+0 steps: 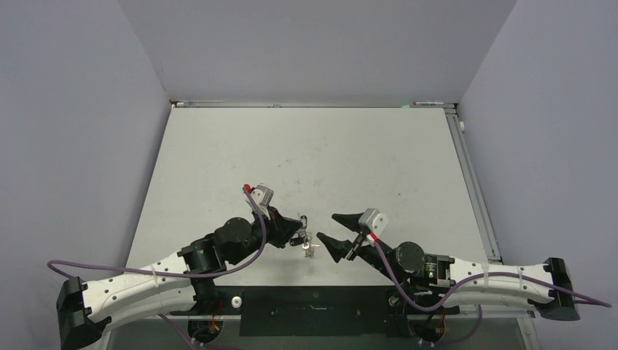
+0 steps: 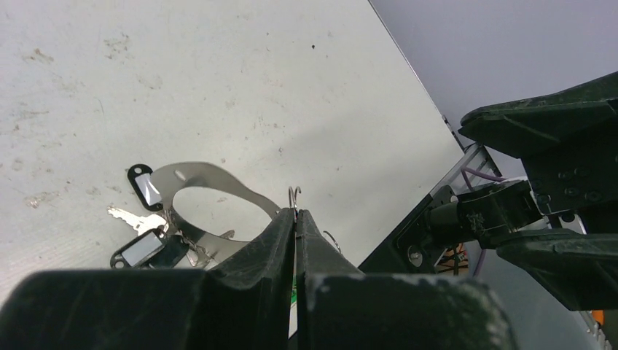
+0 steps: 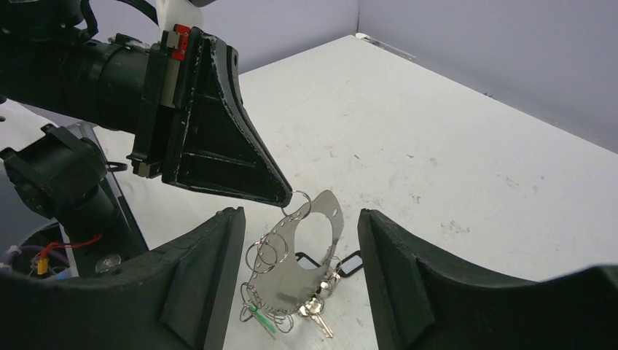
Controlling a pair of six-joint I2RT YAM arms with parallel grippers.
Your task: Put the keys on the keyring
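Note:
My left gripper (image 2: 295,213) is shut on a small wire ring at the top of the keyring (image 3: 306,251). The keyring is a curved silver strap with several rings and a green piece (image 3: 262,321), and it hangs in the air above the table. A plain silver key (image 3: 318,315) is at its lower end. Two black-headed pieces (image 2: 146,188) lie beside a silver key (image 2: 131,217). My right gripper (image 3: 299,216) stands open, with its fingers short of the hanging strap and touching nothing. From above, the keyring (image 1: 307,242) sits between the left gripper (image 1: 300,222) and the right gripper (image 1: 326,227).
The white table (image 1: 313,153) stretches away behind the grippers, with grey walls on three sides. A metal rail (image 1: 474,182) runs along its right edge. A black base plate (image 1: 313,302) and purple cables (image 1: 255,219) lie at the near edge by the arm bases.

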